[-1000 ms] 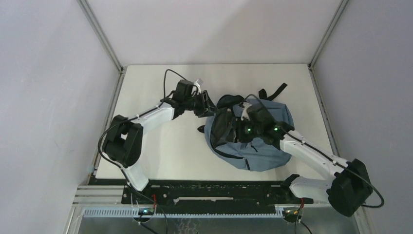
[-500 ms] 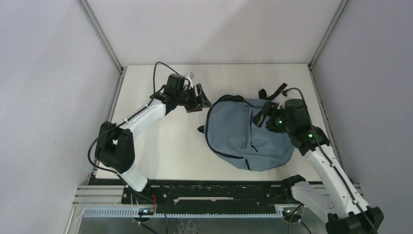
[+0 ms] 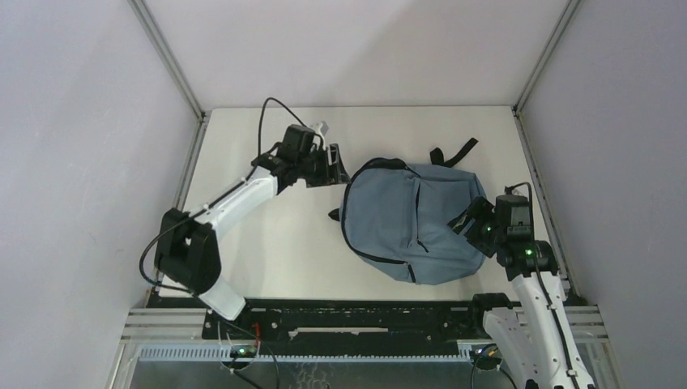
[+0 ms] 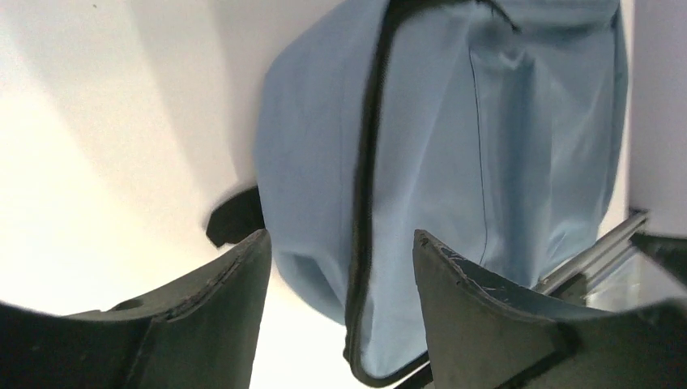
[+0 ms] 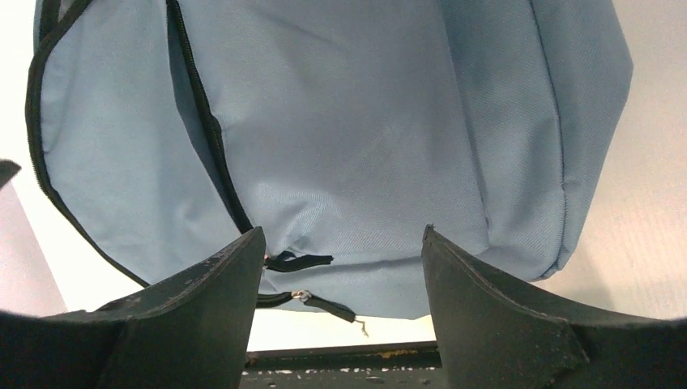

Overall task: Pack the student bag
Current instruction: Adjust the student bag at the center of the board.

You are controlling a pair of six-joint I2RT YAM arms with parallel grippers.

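Note:
The student bag (image 3: 413, 223), blue-grey with black zip trim, lies flat on the white table (image 3: 267, 243), its rounded top toward the left arm. My left gripper (image 3: 334, 166) hovers open just left of that top, apart from it; in the left wrist view the bag (image 4: 454, 121) and its black zip line (image 4: 366, 203) lie beyond the open left gripper (image 4: 340, 235). My right gripper (image 3: 467, 224) stands open at the bag's right edge. In the right wrist view the bag (image 5: 364, 121) fills the frame past the empty right gripper (image 5: 342, 230), with two black zip pulls (image 5: 312, 261) dangling.
A black strap (image 3: 454, 152) sticks out behind the bag and a short black tab (image 3: 334, 215) at its left side. Grey walls and metal corner posts (image 3: 166, 57) close in the table. A black rail (image 3: 348, 312) runs along the near edge.
Both grippers have let go of the bag and opened. The right arm has swung back off the bag to its right edge. The bag's opening has dropped shut and it lies flat.

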